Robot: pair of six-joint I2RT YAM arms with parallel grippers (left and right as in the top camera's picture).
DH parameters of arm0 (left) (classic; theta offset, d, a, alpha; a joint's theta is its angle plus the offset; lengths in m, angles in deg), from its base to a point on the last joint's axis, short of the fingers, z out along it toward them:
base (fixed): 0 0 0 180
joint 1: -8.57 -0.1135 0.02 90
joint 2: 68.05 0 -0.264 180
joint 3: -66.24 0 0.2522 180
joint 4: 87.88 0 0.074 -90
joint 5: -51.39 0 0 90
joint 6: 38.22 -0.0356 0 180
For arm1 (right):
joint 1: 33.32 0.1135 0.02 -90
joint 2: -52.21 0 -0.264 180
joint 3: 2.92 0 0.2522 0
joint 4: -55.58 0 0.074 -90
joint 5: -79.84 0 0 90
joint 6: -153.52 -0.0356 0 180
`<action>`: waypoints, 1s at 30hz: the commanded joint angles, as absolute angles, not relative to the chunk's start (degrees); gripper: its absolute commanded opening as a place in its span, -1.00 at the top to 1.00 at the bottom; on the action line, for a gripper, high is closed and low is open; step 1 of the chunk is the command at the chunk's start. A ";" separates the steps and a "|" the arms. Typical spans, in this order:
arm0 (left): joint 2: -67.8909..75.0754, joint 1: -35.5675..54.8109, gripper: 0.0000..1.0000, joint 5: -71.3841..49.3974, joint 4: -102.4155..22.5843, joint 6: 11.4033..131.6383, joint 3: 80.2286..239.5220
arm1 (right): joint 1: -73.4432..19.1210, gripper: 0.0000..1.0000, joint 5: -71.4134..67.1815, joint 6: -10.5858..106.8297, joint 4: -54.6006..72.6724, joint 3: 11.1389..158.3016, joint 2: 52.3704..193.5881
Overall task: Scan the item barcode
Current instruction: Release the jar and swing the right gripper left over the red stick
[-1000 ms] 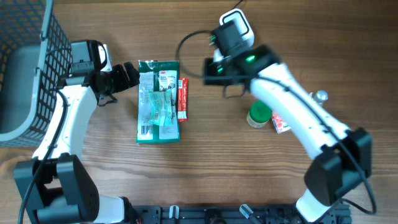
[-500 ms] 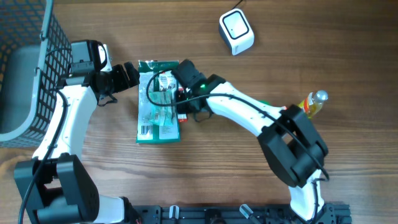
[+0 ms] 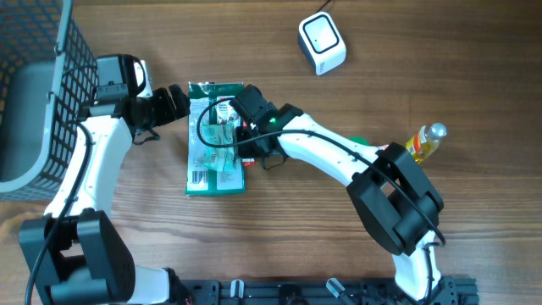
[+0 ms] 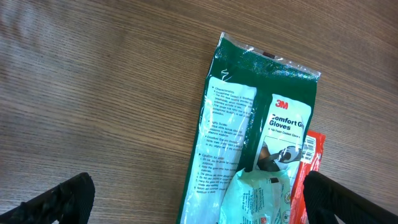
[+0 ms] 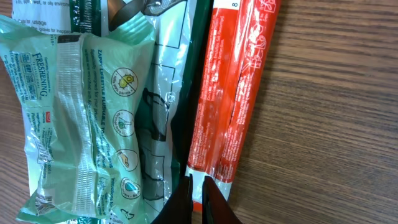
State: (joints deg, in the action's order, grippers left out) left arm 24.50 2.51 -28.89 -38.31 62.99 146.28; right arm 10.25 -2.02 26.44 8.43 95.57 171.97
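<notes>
Right pincer (image 5: 196,194): dark fingertips pressed together with nothing between them, at the end of the slim red glossy plastic packet (image 5: 233,93); whether they touch it cannot be told.
Red packet: creased film with white print, long axis parallel to the flat dark-green glossy glove pack (image 3: 203,161), lying along its right edge.
Glove pack: rectangular, long axis running away from the arms' bases.
Wipes sachet: crinkled pale-green film sachet (image 5: 74,118) lying on the glove pack.
Left pincer (image 3: 178,102): spread wide, holding nothing, just beside the glove pack's far left corner.
Surface: brown wood-grain surface (image 3: 279,229).
Scanner: white rounded box scanner (image 3: 322,42), well apart, far side.
Basket: dark wire-mesh basket (image 3: 72,51), far left.
</notes>
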 commanded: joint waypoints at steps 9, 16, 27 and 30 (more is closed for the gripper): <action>23.86 2.03 -1.00 -29.24 -38.53 62.48 147.02 | 9.92 0.75 -5.95 32.34 -0.79 95.07 172.76; 23.86 2.00 -1.00 -29.24 -38.53 62.48 147.02 | 9.48 0.91 -6.50 36.25 -5.09 95.35 172.69; 23.86 2.03 -1.00 -29.27 -38.53 62.48 147.02 | 10.88 0.91 4.69 28.82 11.08 95.62 172.93; 23.86 2.03 -1.00 -29.24 -38.53 62.48 147.02 | 12.02 0.91 -1.03 28.58 11.47 95.62 173.63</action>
